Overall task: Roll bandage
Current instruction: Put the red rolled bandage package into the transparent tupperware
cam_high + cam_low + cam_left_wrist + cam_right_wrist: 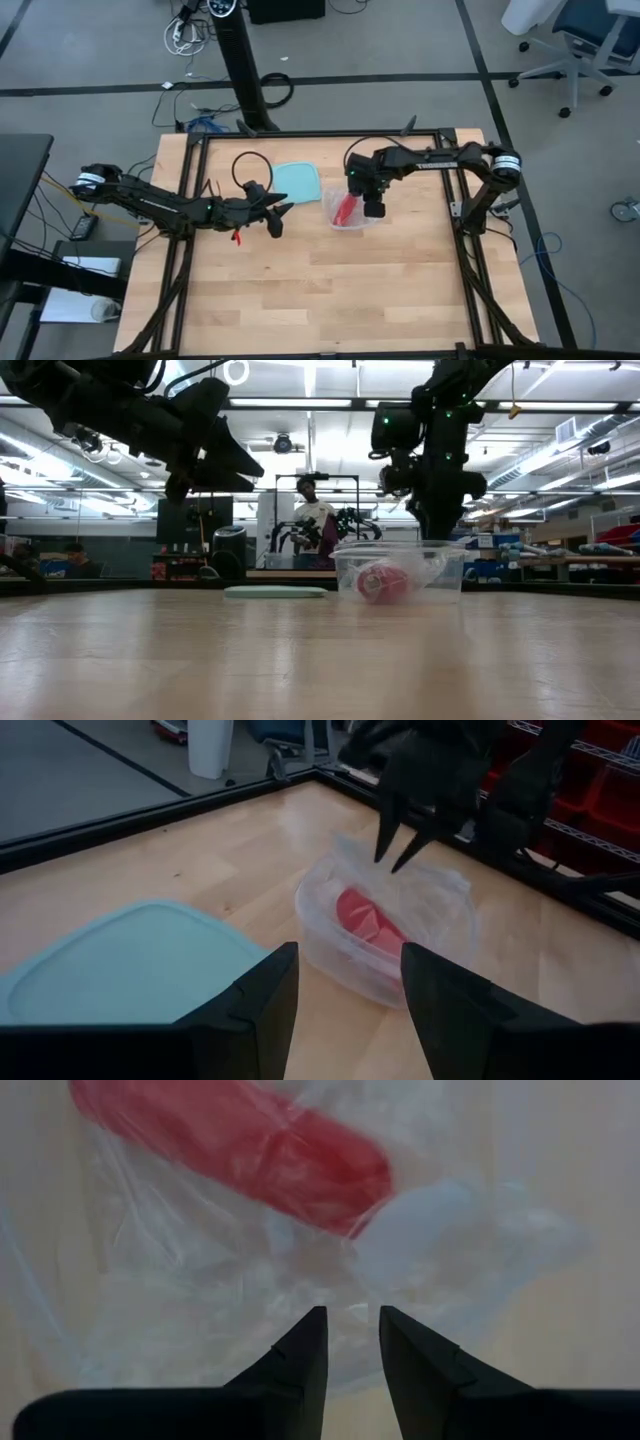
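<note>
A pale wooden table [330, 290] with a butcher-block grain is seen from above, framed by black metal rails and standing on a grey floor [90, 45] crossed by dark lines, where cables [185, 35] are strewn beside a black post [240, 60] and an office chair [575, 40] is parked in the far corner. Near the table's middle a clear plastic container [398, 572] lined with a crinkled clear bag [200, 1260] is set, and the red bandage [368, 920] is held inside it as a small roll. Just beside the container, towards the left arm, a light-blue square lid [298, 181] is laid flat on the wood. The right claw [352, 1342] is poised directly over the container, its two dark fingers drawn close with only a narrow gap between them at the bag's film; whether the plastic is pinched cannot be told, and the bandage is not touched. The left claw [345, 990] is held above the table on the lid's side, well apart from the container, with its fingers partly open and nothing between them. In the low view, a workshop room is shown beyond the table, lit by long ceiling strip lights [300, 402], with shelving [590, 550] stocked with bins on one side, and a person [312, 520] is seen standing far back among other equipment.
</note>
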Controlling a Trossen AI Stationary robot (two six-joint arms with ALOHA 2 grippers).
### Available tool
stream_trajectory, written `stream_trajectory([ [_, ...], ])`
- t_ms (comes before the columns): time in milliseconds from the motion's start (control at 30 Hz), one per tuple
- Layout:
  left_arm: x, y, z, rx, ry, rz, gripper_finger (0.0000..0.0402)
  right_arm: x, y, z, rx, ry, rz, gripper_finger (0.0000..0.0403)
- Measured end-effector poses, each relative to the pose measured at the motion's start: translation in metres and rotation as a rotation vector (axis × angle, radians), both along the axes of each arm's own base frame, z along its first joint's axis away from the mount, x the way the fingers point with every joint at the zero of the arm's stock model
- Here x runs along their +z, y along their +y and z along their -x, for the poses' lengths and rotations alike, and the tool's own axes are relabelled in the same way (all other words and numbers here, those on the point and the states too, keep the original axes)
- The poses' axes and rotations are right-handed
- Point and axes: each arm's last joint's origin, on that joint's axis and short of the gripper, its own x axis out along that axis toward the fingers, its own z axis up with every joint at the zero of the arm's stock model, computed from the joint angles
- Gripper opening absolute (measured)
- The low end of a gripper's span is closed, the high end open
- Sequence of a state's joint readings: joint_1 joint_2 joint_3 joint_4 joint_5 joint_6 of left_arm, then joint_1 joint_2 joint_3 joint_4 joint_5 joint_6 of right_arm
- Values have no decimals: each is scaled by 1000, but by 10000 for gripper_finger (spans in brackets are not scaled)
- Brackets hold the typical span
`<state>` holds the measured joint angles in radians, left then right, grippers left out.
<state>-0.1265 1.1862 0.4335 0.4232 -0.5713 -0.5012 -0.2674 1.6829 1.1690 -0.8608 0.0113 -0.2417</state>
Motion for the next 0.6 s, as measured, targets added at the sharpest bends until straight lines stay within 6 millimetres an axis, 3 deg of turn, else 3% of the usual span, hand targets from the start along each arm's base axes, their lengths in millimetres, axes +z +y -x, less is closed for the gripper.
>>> stream_trajectory([
  [300, 1, 0, 0, 0, -14, 1, 181, -16, 10, -8, 68, 69, -21, 92],
  [600, 3, 0, -1, 0, -29, 3, 181, -48, 12, -18, 105, 140, -63, 90],
])
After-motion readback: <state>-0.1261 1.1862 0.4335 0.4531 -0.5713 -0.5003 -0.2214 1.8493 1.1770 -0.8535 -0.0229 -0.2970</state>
